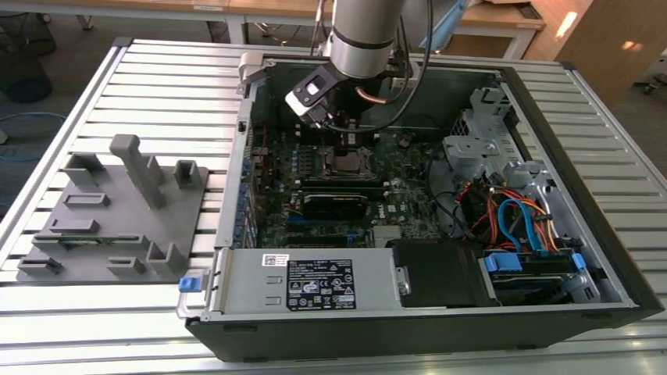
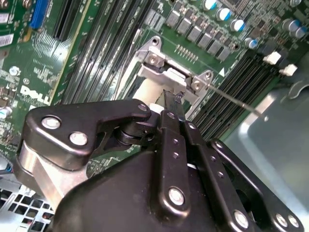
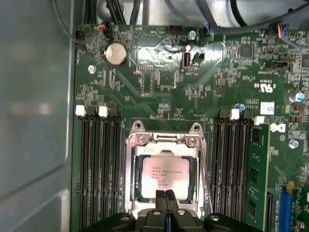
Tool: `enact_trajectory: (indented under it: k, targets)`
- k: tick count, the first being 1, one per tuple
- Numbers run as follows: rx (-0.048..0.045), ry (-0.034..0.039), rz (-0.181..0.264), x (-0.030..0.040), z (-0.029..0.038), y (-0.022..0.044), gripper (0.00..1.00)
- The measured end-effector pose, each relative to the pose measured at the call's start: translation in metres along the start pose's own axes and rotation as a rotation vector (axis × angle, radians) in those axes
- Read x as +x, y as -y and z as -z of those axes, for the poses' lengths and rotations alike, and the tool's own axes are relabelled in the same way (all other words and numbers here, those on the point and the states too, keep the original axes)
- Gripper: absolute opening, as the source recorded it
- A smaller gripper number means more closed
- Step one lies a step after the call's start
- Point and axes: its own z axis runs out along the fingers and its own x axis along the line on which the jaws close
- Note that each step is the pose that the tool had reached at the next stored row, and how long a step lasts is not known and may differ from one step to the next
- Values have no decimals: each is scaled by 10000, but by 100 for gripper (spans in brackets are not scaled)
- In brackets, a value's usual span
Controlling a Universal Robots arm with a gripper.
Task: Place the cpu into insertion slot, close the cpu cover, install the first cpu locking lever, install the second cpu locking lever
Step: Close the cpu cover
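Black computer case, side open, lying on a slatted metal counter. It contains a green motherboard, a labelled power supply along its near wall, and blue and orange cables toward the exterior view's right. On the board, the insertion slot holds the cpu, seated flat, silver top up. The cpu cover lies down around it, the chip showing through its window. Memory slots flank the socket on both sides. The end effector stands over one edge of the chip, fingers pressed together with nothing between them; whether the tips touch the chip cannot be told. Its black body hides that edge of cover and socket. A thin lever rod runs beside the socket; whether it is latched is unclear. A grey fixture sits on the counter at the exterior view's left.
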Motion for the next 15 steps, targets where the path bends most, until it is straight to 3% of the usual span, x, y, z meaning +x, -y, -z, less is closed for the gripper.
enact_trajectory:
  k: [5, 15]
  targets:
    - [-1, -1, 0, 0, -37, 51, 10]
    - [0, -1, 0, -2, -124, 81, 10]
